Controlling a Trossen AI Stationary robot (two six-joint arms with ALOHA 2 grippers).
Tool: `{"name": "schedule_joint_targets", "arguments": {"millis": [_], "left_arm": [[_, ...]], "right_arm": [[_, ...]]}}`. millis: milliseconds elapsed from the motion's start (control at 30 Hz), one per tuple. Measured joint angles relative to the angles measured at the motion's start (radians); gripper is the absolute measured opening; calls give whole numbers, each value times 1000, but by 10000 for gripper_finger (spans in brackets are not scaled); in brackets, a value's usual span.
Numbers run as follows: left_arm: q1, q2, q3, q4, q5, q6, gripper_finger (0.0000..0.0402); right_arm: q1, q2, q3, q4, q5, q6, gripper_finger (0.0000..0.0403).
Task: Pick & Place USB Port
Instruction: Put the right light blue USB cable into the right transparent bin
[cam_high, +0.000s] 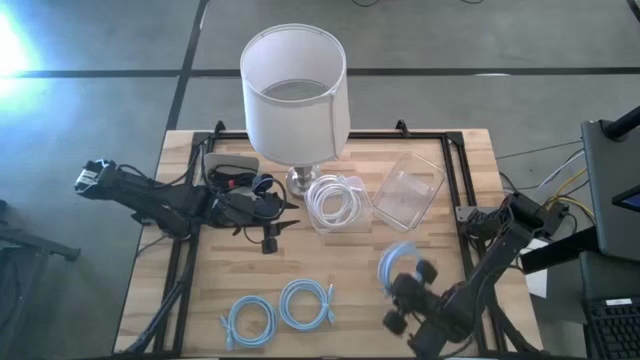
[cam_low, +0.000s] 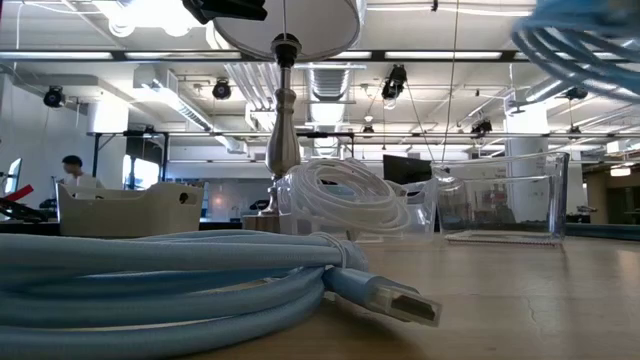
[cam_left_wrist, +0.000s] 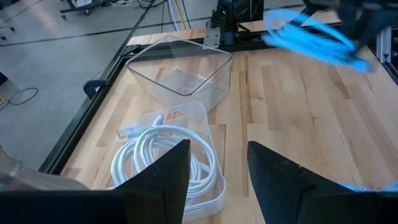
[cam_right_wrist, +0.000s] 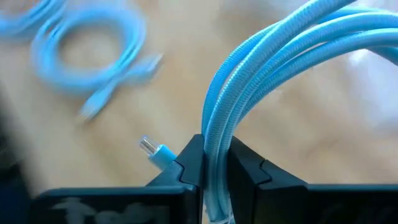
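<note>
Right wrist view: your right gripper (cam_right_wrist: 214, 171) clamped on blue cable (cam_right_wrist: 280, 68), lifted off table. White cable (cam_high: 335, 203) already binned. Clear bin (cam_high: 409, 190) empty; two blue coils (cam_high: 278, 310) wait. Left gripper (cam_left_wrist: 217, 180) idle, fingers apart, empty.

- From above I see a grey concrete floor (cam_high: 100, 40) around the wooden desk (cam_high: 340, 275), crossed by dark seam lines, with a bright glare at the left edge.
- Across the desk I look into a wide industrial hall: exposed ducts (cam_low: 330, 80) and pipes run under the ceiling, with long strip lights (cam_low: 440, 55).
- A white column (cam_low: 527, 150) stands at right.
- A person (cam_low: 72, 172) sits far off at left.
</note>
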Motion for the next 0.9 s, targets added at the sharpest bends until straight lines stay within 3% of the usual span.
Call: {"name": "schedule_joint_targets", "arguments": {"millis": [167, 300, 600, 900], "left_arm": [[0, 0, 0, 0, 0, -7, 163], [0, 0, 0, 0, 0, -9, 163], [0, 0, 0, -1, 0, -29, 163], [0, 0, 0, -12, 0, -32, 163]], "right_arm": [[-52, -1, 5, -231, 213, 71, 37], [-114, -2, -15, -284, 384, 48, 37], [-326, -44, -50, -355, 353, -12, 38], [-454, -221, -167, -402, 307, -4, 38]]}}
